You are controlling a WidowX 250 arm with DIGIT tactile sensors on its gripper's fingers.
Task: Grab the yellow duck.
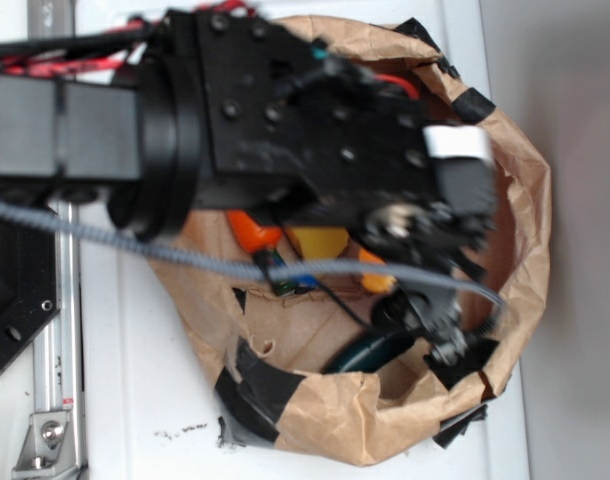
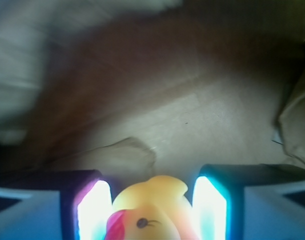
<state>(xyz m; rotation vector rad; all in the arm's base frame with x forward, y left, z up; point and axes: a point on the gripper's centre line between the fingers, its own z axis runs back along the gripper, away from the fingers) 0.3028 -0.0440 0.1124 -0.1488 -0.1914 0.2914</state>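
In the wrist view the yellow duck fills the gap between my two fingers, its red-orange beak low on the left and one eye showing. The gripper is shut on it, both bright pads against its sides. Behind it lies the brown paper floor of the bag. In the exterior view the black gripper reaches down inside the brown paper bag. The arm's body hides the duck there.
Inside the bag lie an orange carrot toy, a pale yellow wedge, a small orange piece and a dark teal object. Black tape patches the bag's rim. A grey cable crosses in front. White table surrounds the bag.
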